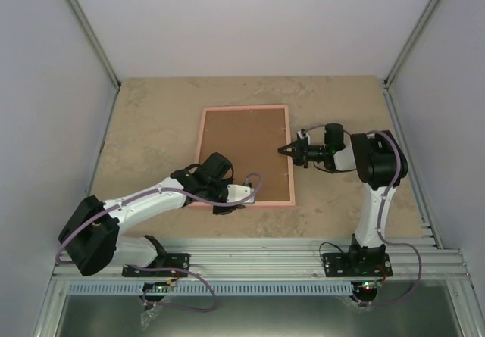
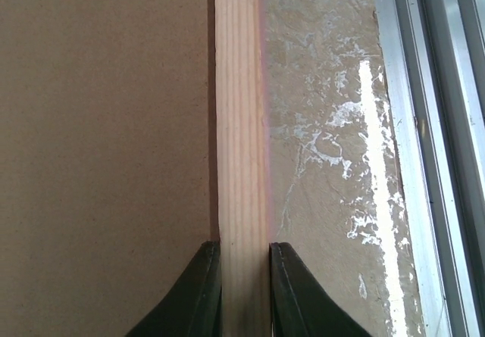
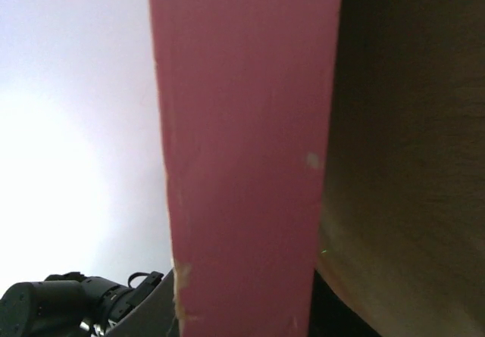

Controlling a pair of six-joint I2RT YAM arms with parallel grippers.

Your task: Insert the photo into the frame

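The pink frame [image 1: 244,108] is held back side up off the table, its opening filled by a brown backing board [image 1: 242,151]. The photo is hidden. My left gripper [image 1: 227,205] is shut on the frame's near rail; in the left wrist view the pale wood rail [image 2: 241,125] runs between its black fingers [image 2: 198,291], which press on both sides. My right gripper [image 1: 286,150] reaches in from the right onto the right rail. In the right wrist view that pink rail [image 3: 242,163] fills the space between the jaws, which touch both its sides.
The tan table [image 2: 318,163] shows beside the frame, with an aluminium rail [image 2: 432,125] along its near edge. White walls enclose the left, back and right. The left arm [image 3: 61,307] appears low in the right wrist view.
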